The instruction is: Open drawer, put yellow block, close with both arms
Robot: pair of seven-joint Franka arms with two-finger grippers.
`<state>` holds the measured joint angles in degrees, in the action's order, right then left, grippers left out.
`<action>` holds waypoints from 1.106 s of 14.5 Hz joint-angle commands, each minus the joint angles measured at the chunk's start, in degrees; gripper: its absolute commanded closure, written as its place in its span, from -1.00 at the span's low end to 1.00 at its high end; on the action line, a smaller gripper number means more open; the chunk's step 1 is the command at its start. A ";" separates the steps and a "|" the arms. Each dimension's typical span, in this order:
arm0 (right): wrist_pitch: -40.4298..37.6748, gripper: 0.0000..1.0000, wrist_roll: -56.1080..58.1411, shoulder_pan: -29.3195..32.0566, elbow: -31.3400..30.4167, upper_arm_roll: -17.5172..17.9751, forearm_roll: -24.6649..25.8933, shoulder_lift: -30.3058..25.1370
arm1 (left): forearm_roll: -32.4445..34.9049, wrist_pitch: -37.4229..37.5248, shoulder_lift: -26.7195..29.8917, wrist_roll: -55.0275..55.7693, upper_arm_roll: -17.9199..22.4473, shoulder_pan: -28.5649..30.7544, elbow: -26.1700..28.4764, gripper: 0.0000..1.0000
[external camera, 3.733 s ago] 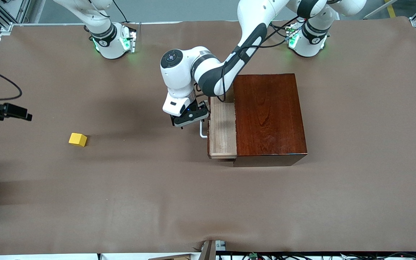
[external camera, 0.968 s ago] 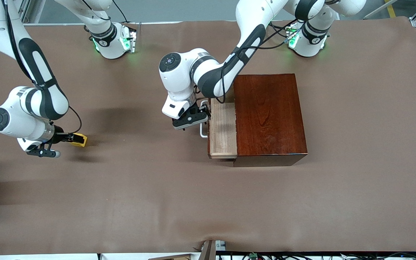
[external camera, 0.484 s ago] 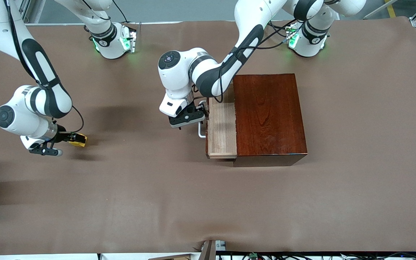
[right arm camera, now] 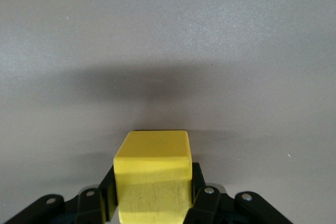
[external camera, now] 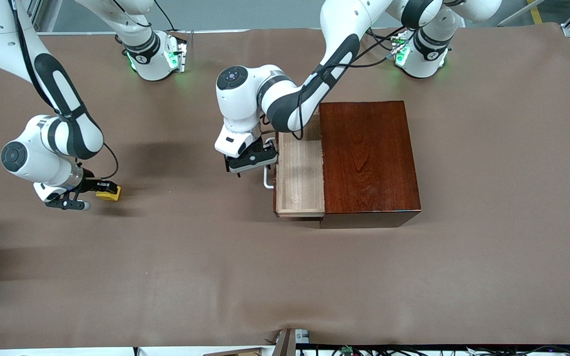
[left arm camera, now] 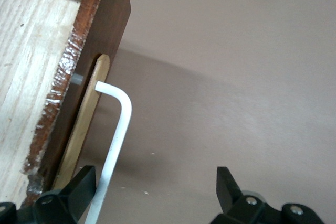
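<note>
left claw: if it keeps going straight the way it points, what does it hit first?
Most likely the brown table cover. The left claw points down at it, open, with the drawer's white handle just inside one finger; depth is unclear.

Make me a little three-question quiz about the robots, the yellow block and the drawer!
1. True or false: the drawer is partly pulled out of the wooden box.
2. What is the right gripper shut on?
3. The white handle sits: A) between the left gripper's open fingers, B) on the box top, C) inside the drawer.

Key: 1 true; 2 the yellow block; 3 A.
</note>
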<state>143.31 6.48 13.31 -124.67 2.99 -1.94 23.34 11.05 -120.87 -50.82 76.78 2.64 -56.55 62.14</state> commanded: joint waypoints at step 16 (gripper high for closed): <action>-21.92 0.76 0.57 1.55 8.92 1.58 -1.58 -9.27 | -4.46 36.56 25.04 -22.18 -1.85 7.93 0.43 -1.00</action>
<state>123.41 8.85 15.71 -115.64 4.05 -2.32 16.27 7.46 -88.31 -31.95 60.09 0.84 -52.13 59.32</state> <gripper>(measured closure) 0.445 0.000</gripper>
